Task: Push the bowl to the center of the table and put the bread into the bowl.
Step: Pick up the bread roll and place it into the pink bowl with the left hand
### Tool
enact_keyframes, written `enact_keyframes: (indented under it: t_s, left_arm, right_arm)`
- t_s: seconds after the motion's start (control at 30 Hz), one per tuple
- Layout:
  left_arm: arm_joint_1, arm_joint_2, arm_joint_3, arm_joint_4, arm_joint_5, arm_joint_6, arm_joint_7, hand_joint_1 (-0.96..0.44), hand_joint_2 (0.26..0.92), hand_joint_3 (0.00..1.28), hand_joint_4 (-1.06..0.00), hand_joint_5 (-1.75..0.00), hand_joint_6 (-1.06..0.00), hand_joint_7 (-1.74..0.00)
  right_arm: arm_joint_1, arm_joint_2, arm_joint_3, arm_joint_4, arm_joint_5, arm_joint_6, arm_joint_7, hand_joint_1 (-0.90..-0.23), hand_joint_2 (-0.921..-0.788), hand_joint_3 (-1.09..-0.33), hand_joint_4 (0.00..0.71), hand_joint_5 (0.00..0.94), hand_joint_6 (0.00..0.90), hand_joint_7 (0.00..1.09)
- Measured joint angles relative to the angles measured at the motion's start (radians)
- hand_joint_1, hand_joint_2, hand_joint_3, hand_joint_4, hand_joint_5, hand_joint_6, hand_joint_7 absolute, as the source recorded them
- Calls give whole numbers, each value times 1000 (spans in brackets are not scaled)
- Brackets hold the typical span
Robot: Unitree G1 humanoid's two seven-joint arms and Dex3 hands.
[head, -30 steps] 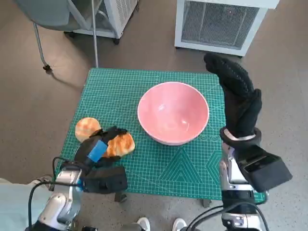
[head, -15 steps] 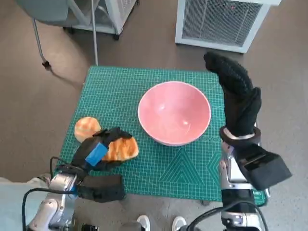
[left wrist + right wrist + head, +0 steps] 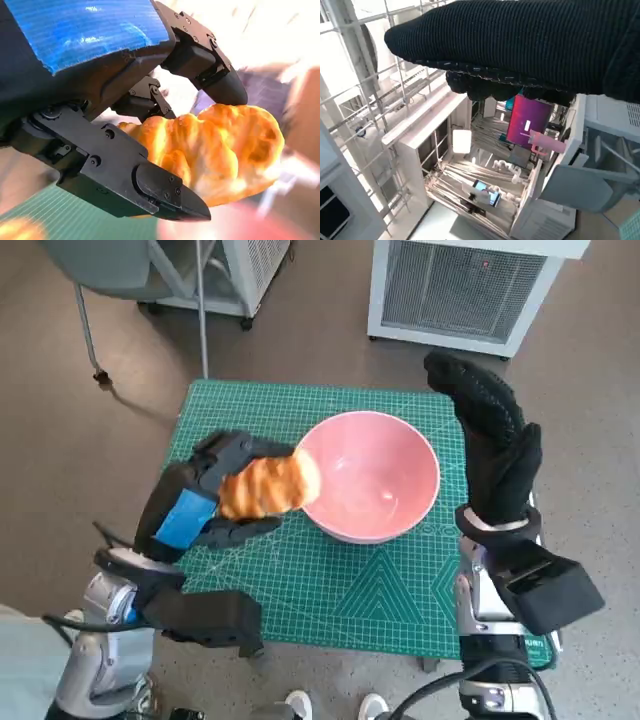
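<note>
Head view: the left robot hand (image 3: 205, 502) holds a bread (image 3: 268, 485) lifted off the surface (image 3: 300, 570), just at the near-left rim of the pink bowl (image 3: 368, 488). The bowl sits on the green mat right of the middle. The bread overlaps the rim, and whether it touches cannot be told. The robot hand and forearm hide the mat's left part. The right robot hand (image 3: 490, 445) stands upright beside the bowl's right side, its gloved fingers straight and together, holding nothing; it does not touch the bowl.

Left wrist view: black fingers (image 3: 150, 185) clamp the bread (image 3: 220, 150) from both sides — its lower edge hidden behind one finger. The background is blown out and blurred; a strip of mat (image 3: 55, 215), a pink smear, probably the bowl, and an orange blur, probably another bread, are all that can be made out.

Right wrist view: the glove (image 3: 520, 45) fills the top as a dark band — fingers hardly distinguishable. Behind it are white racks (image 3: 385, 100) and cluttered shelves (image 3: 485, 180), too jumbled to name.
</note>
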Motion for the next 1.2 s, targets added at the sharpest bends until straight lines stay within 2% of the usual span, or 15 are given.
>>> enact_keyframes:
  t_s: [0.23, 0.47, 0.63, 0.8, 0.93, 1.0, 1.03, 1.07, 1.1, 1.17, 1.2]
  left_arm:
    - [-143, -54, -26, 50, 0, -61, 40, 0, 919, 43, -731, -1232, -667, -1011]
    - [-300, -100, -107, 245, 30, -155, 109, 0, 912, 38, -767, -1188, -667, -1014]
    - [-383, -108, -165, 388, 52, -187, 109, 0, 911, 30, -789, -1155, -670, -1019]
    - [-460, -130, -222, 532, 76, -185, 77, 0, 918, 31, -763, -1184, -659, -1031]
    - [-519, -149, -260, 666, 75, -190, 45, 0, 920, 75, -719, -1209, -593, -1121]
    - [-539, -152, -273, 722, 65, -197, 21, 0, 920, 150, -610, -1260, -523, -1254]
    - [-550, -155, -278, 749, 59, -200, 1, -123, 921, 204, -504, -1016, -486, -1341]
    - [-557, -156, -283, 773, 49, -201, -21, -167, 921, 224, -485, -892, -471, -1373]
    - [-562, -156, -288, 793, 40, -200, -47, -186, 903, 235, -447, -666, -413, -1263]
    - [-568, -156, -295, 823, 24, -199, -100, -156, 897, 150, -388, -302, -388, -704]
    - [-569, -155, -298, 834, 15, -196, -135, -156, 902, 125, -377, -242, -392, -597]
  right_arm:
    - [0, -1, 0, 0, 7, -2, 2, -522, -921, -799, 279, 20, -1, 700]
    - [0, -1, 0, -1, 13, -3, 3, -523, -921, -798, 279, 20, -1, 697]
    - [1, -3, -1, -3, 19, -3, 4, -523, -921, -799, 278, 20, -1, 699]
    - [4, -7, -7, -4, 28, -3, 4, -523, -921, -798, 282, 23, -1, 704]
    - [4, -7, -8, -5, 30, -3, 4, -521, -921, -798, 283, 24, -1, 706]
    - [6, -8, -10, -6, 30, -3, 4, -520, -921, -798, 283, 24, -1, 706]
    - [7, -9, -11, -7, 30, -3, 4, -520, -921, -799, 284, 24, -1, 706]
    - [8, -9, -11, -8, 30, -3, 4, -520, -921, -799, 284, 24, -1, 706]
    - [9, -9, -12, -9, 30, -3, 4, -519, -921, -799, 284, 24, -1, 706]
    - [11, -9, -12, -13, 29, -3, 3, -518, -921, -799, 284, 24, -1, 706]
    - [13, -9, -12, -16, 29, -3, 3, -518, -921, -799, 284, 24, -1, 706]
